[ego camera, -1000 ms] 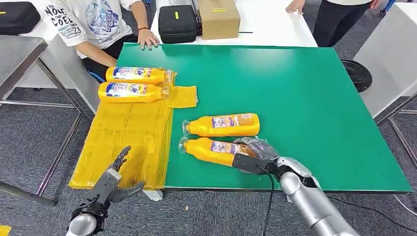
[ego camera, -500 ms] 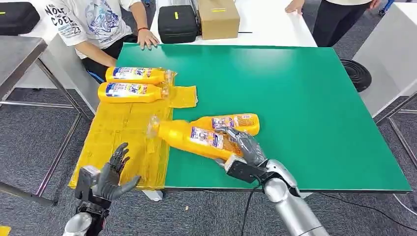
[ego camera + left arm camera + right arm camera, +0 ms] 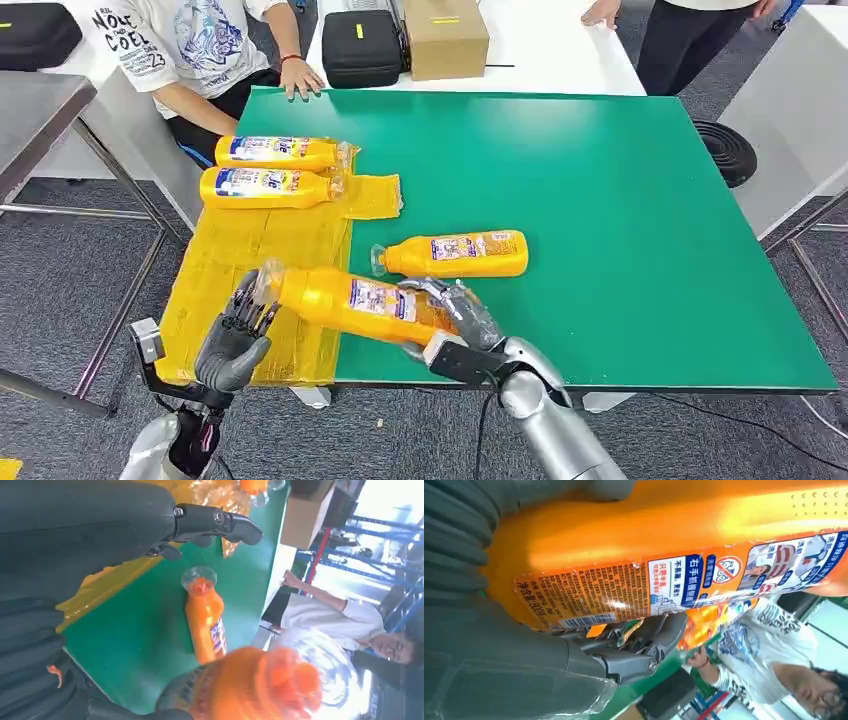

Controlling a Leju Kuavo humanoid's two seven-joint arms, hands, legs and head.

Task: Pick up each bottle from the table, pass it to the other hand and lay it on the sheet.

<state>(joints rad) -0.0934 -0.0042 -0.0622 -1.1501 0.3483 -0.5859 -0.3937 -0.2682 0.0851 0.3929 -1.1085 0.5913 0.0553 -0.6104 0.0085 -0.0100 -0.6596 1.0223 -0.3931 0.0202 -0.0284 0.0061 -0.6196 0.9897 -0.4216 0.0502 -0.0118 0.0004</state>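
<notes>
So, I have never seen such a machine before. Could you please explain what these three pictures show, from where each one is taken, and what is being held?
This is a humanoid robot with two silver arms, each ending in a many-fingered hand. The wide picture comes from a camera high on its body, looking down at a green table. The other two come from cameras at its wrists, so they look turned and very close.

The right hand grips an orange bottle by its base and holds it out over a yellow sheet, its cap end toward the left hand, which is raised with its fingers apart and does not yet hold it.

A second orange bottle lies on the green table. Two more bottles lie side by side at the sheet's far end. A person rests a hand on the table's far edge.
</notes>
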